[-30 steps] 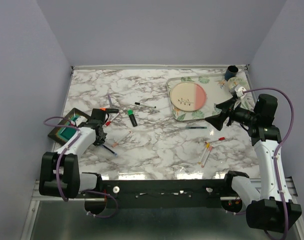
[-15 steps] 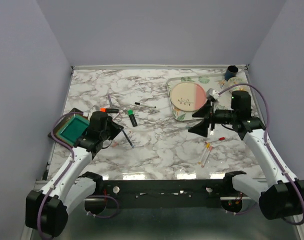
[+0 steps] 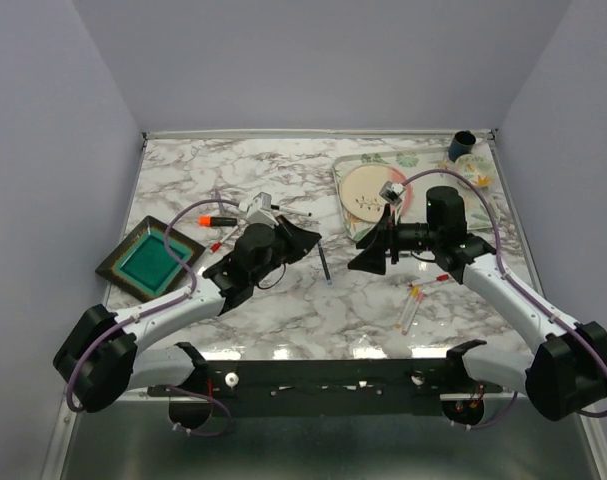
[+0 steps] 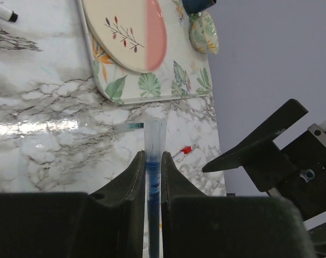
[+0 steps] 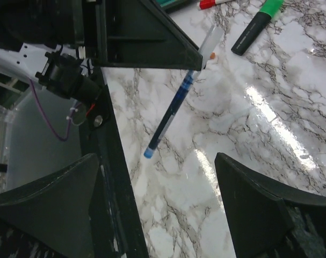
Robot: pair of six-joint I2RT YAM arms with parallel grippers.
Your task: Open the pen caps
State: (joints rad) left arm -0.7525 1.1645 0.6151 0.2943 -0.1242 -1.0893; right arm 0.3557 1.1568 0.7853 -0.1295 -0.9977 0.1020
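Pinched shut on a slim blue pen [image 3: 325, 265] with the left fingers [image 4: 131, 177], holding it up in the air over the white marble desk [image 3: 283, 310]. Has a see-through plastic cap [image 4: 153, 133] at the end that pokes out just past those fingers. Hard to be sure it is the cap, but looks like it.

Spread wide on the other side with the right fingers [image 5: 60, 193], pointing at the pen and not touching it.

Next, probably: move the wide fingers in around the long blue part hanging down, not the cap. Not much room there, so go slow and line up well. Squeeze the blue part firmly, then pull straight along the pen, not sideways. Grip tight on the left side too, or the whole pen may slip out.

Lots more to do after this one, such as the green cap on the thick black highlighter [image 5: 256, 24] lying on the desk.
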